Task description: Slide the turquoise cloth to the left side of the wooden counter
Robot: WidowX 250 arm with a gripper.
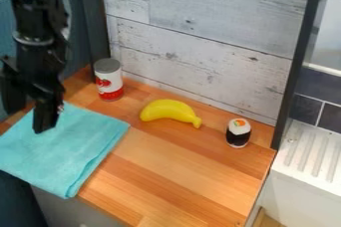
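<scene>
Your gripper (28, 120) hangs with its fingers spread and nothing between them, over the upper part of the teal cloth (63, 156) that lies flat at the left of the counter (180, 181); you cannot tell from here whether a tip touches it. Expect the cloth to be light, limp and likely to slide or bunch, hard to crush but easy to miss, so you would do best to pinch well down into a corner or the layered right edge. Farther out you have the can (109, 79), then the banana (169, 110) and the sushi (238, 133), all near the back wall (200, 32).
</scene>
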